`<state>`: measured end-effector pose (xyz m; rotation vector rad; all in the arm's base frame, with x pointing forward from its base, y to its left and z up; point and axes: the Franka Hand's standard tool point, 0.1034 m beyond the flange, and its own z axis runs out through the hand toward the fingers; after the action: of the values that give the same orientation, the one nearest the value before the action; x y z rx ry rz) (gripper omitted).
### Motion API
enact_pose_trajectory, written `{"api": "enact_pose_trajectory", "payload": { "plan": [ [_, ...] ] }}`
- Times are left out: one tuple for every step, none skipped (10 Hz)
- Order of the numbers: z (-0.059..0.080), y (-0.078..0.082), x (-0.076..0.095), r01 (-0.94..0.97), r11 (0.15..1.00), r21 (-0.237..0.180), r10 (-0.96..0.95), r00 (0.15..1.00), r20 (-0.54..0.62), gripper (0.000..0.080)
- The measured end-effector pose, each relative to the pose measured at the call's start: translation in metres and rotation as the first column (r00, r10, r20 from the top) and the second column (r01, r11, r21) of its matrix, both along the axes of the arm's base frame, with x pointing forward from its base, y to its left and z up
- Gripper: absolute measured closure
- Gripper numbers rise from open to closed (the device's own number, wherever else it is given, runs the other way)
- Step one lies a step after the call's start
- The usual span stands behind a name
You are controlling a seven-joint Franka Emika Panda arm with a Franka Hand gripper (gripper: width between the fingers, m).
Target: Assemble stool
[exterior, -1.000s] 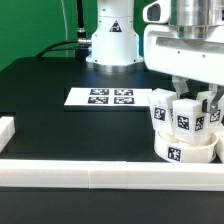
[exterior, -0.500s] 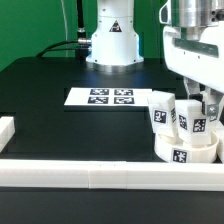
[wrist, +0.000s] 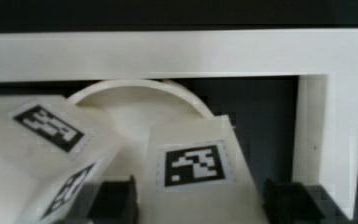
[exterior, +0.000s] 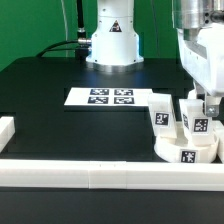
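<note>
The stool's round white seat lies flat in the corner of the rails at the exterior view's right. One tagged white leg stands free on its left side. My gripper reaches down from above and is shut on a second tagged leg, which stands upright on the seat. In the wrist view that leg fills the gap between my two dark fingers, with the gripper around its top. The free leg and the seat's curved rim show beside it.
The marker board lies flat at the table's middle. A long white rail runs along the front, and a short one stands at the left. The rail corner is close to the seat's front right. The arm's base stands at the back.
My gripper has shifted toward the exterior view's right, and the leg it holds has moved right with it. The free leg and the seat have turned with the held leg.
</note>
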<state>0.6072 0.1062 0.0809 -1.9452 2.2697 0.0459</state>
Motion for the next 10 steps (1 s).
{"api": "enact_pose_trajectory", "payload": {
  "plan": [
    [-0.001, 0.004, 0.001, 0.09, 0.996, 0.015, -0.09, 0.996, -0.004, 0.0456],
    [-0.001, 0.007, 0.001, 0.14, 0.99, 0.022, -0.14, 0.99, -0.008, 0.0456],
    [-0.001, 0.01, 0.002, 0.243, 0.969, 0.037, -0.242, 0.97, -0.021, 0.0456],
    [-0.001, 0.012, 0.003, 0.285, 0.958, 0.044, -0.284, 0.958, -0.028, 0.0456],
    [-0.002, 0.013, 0.003, 0.3, 0.952, 0.052, -0.299, 0.954, -0.031, 0.0456],
    [-0.002, 0.015, 0.003, 0.334, 0.94, 0.065, -0.332, 0.943, -0.037, 0.0456],
    [-0.001, 0.016, 0.003, 0.356, 0.931, 0.074, -0.354, 0.934, -0.041, 0.0456],
    [-0.001, 0.017, 0.003, 0.377, 0.923, 0.081, -0.375, 0.926, -0.04, 0.0456],
    [-0.001, 0.016, 0.002, 0.393, 0.915, 0.086, -0.391, 0.92, -0.041, 0.0456],
    [-0.001, 0.016, 0.003, 0.414, 0.905, 0.095, -0.411, 0.91, -0.047, 0.0456]
  ]
}}
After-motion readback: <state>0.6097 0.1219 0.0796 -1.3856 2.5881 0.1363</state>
